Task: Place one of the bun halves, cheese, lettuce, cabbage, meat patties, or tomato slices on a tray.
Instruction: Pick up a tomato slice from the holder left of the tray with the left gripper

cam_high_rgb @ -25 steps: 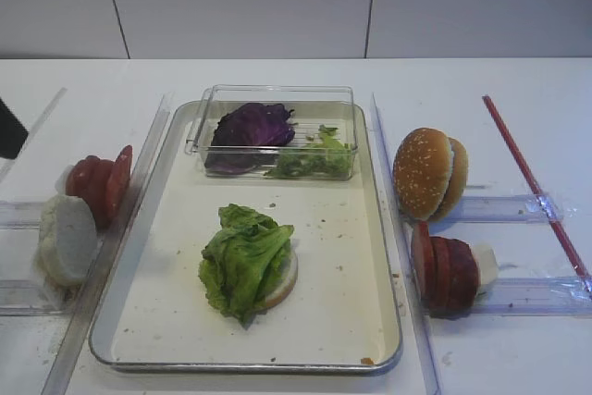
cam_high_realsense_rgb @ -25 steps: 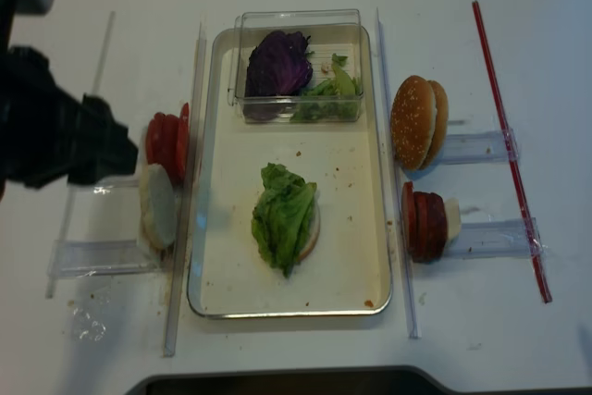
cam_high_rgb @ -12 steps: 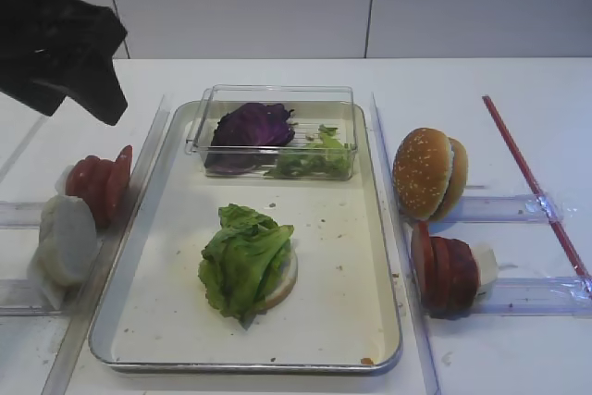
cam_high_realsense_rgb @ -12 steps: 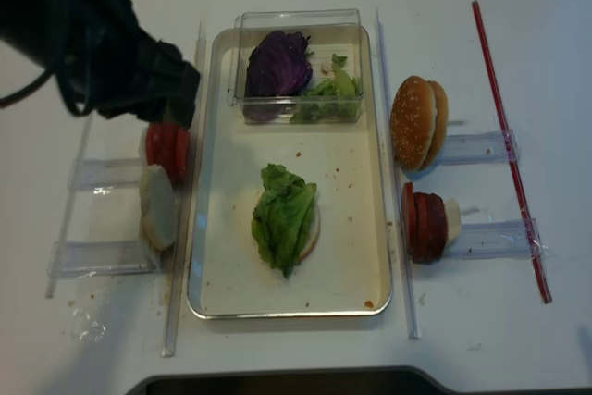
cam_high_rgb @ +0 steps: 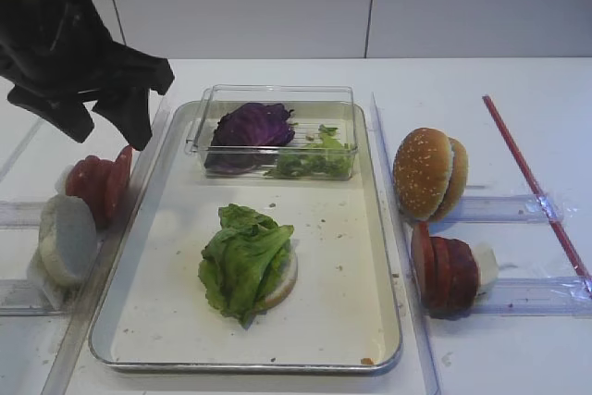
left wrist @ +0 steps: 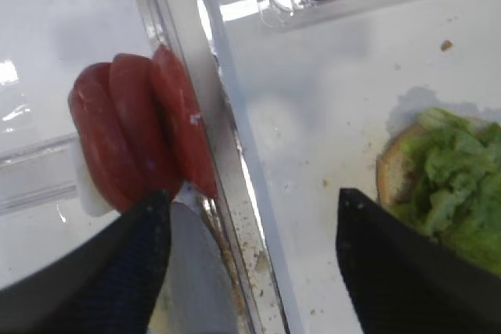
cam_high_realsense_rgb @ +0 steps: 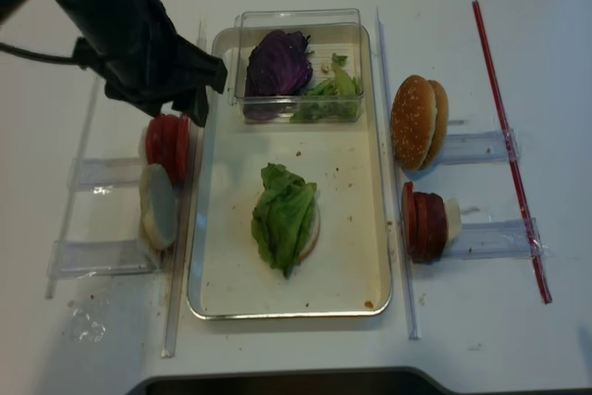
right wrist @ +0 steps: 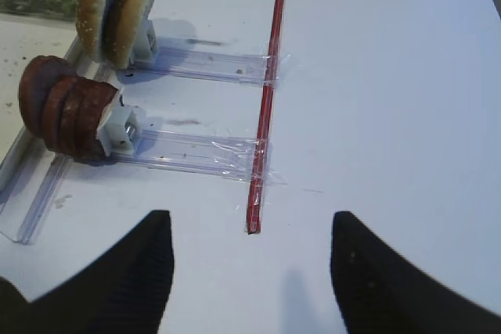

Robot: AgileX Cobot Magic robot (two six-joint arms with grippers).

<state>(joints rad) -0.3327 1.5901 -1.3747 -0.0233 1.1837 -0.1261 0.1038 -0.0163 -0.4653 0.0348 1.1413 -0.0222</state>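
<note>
The cream tray (cam_high_rgb: 361, 256) holds a lettuce leaf (cam_high_rgb: 242, 258) lying on a pale bun half (cam_high_rgb: 289, 277). Bright red tomato slices (left wrist: 145, 134) stand on edge in the rack left of the tray (cam_high_realsense_rgb: 167, 145). My left gripper (left wrist: 250, 209) hangs open above the tray's left rim, its left finger just by the tomato slices, nothing between the fingers. The left arm (cam_high_rgb: 83, 62) reaches in from the back left. My right gripper (right wrist: 249, 224) is open over bare table, right of the meat patties (right wrist: 66, 113).
A clear box (cam_high_rgb: 273, 94) at the tray's back holds purple cabbage (cam_high_rgb: 252, 124) and green leaves (cam_high_rgb: 314, 159). Pale bun halves (cam_high_rgb: 67, 240) stand left, sesame buns (cam_high_rgb: 427, 173) and patties (cam_high_rgb: 444, 270) right. A red strip (cam_high_rgb: 532, 182) lies at the far right.
The left arm has swung in from the left edge to above the tomato slices and the tray's left rim. Its jaws stay open. Food items have not moved.
</note>
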